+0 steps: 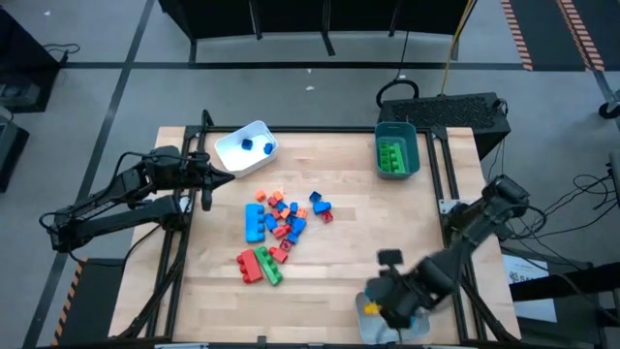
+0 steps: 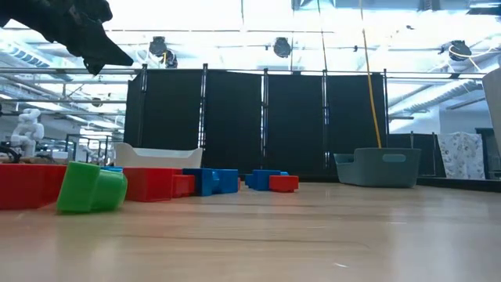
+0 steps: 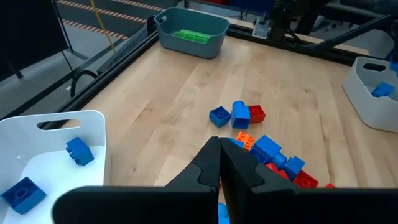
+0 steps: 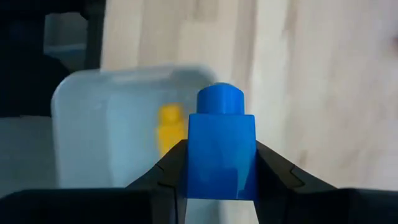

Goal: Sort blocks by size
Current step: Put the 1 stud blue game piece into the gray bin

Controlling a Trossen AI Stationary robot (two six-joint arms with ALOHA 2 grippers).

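Step in hand: a small blue single-stud brick (image 4: 221,149) was held clamped between the fingers of the right end effector (image 1: 392,302), above a pale tray (image 4: 118,124) at the near right edge of the surface (image 1: 387,218).
Next move: a release over that tray was judged to be called for.
Left end effector (image 3: 219,163): was closed and empty, poised between the white tray (image 1: 232,145) and the pile of mixed bricks (image 1: 276,228).
View difference: the gripped brick was shown clearly only by the right wrist view; in the high view a yellow piece in the tray was visible, but the brick was largely hidden by the gripper.
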